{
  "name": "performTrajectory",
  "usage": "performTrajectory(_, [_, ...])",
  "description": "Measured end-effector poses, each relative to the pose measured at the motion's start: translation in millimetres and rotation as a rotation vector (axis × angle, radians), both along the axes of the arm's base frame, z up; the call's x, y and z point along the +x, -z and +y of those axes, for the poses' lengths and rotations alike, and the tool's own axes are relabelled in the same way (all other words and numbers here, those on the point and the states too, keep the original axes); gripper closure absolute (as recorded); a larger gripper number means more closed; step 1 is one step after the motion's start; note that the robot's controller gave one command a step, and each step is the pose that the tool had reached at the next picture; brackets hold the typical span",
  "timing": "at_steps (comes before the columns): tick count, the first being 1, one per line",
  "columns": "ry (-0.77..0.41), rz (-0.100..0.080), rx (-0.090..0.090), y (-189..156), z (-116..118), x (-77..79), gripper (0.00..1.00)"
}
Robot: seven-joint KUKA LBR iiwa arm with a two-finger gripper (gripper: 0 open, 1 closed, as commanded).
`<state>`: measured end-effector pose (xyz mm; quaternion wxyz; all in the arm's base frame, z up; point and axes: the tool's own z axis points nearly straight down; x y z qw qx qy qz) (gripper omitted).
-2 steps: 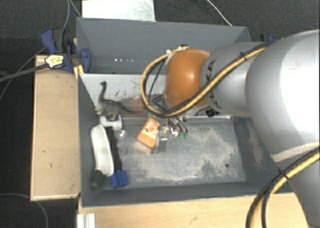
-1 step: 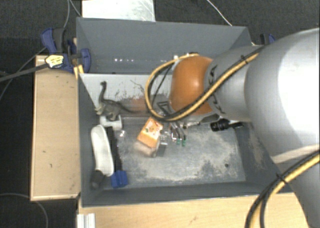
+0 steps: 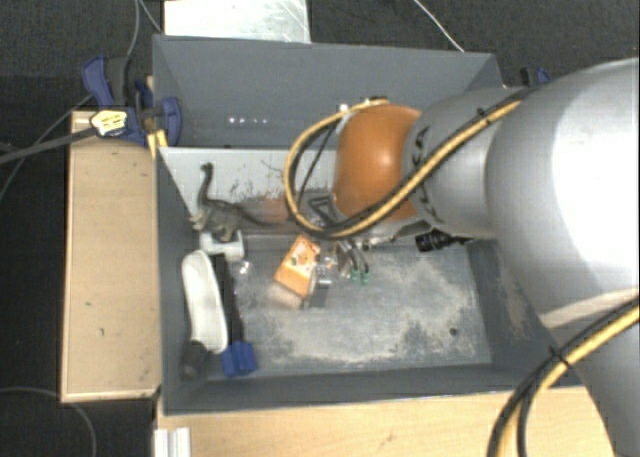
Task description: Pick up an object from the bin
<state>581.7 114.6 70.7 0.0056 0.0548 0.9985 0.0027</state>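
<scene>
Jaws low mid-bin, just beside small orange box (image 3: 297, 267) — spread or pressed together, cannot tell. Right floor open — white oblong thing (image 3: 203, 297), blue piece (image 3: 238, 358) crowd left wall.

One long white thing (image 3: 203, 297) is lying in the bin (image 3: 330, 75). One small orange box (image 3: 297, 267) is sitting in the middle. One blue block (image 3: 238, 358) is resting beside the white thing. One dark bendy thing (image 3: 208, 207), maybe a toy, is standing at the back.

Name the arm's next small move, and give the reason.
Probably nudge the gripper a little toward the view's left: it sits at the right edge of the small orange box in the middle of the bin, beside rather than over it.
</scene>
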Motion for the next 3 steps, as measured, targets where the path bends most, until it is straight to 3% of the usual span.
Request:
performTrajectory(1, [-0.004, -0.001, 0.0, 0, 1, 0.9, 0.0])
performTrajectory(2, [-0.349, -0.003, -0.004, 0, -56, 5.5, 0.0])
performTrajectory(3, [-0.274, -0.003, -0.002, 0, -61, -13.7, 0.0])
